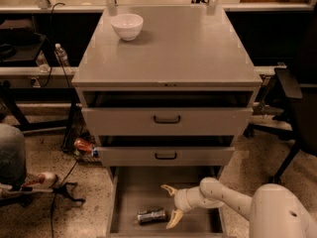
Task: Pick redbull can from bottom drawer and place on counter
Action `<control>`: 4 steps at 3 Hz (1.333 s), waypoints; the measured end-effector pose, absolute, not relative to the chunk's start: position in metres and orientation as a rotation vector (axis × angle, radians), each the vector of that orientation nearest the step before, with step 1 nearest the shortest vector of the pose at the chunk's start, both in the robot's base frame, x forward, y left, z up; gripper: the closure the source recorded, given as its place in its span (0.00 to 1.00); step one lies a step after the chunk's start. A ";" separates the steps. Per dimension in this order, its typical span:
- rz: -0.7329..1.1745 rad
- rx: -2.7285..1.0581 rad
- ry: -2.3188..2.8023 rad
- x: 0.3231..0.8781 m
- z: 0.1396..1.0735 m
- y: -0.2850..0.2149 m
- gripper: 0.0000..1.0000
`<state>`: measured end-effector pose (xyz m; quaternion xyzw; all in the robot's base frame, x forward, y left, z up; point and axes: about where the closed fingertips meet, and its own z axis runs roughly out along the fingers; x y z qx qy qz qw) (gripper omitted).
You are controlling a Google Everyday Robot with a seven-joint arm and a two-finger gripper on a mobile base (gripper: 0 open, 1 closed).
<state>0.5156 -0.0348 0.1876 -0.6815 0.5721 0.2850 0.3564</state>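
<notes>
The redbull can (151,215) lies on its side on the floor of the open bottom drawer (133,192), towards the front. My gripper (171,206) is inside the drawer just right of the can, open, with its two pale fingers (174,219) spread and pointing left; the lower finger is close to the can's right end. Nothing is held. The counter (173,48) is the broad grey cabinet top above.
A white bowl (127,26) stands at the counter's back left. The two upper drawers (167,120) are slightly pulled out. A reddish-orange can (83,145) lies on the floor left of the cabinet. A black chair (292,113) stands at the right. A clear bottle (61,55) stands at left.
</notes>
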 end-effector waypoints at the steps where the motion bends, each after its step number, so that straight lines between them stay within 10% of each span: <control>1: 0.734 -1.771 1.454 0.514 0.169 -0.021 0.00; 4: 0.802 -1.824 1.389 0.501 0.131 0.013 0.02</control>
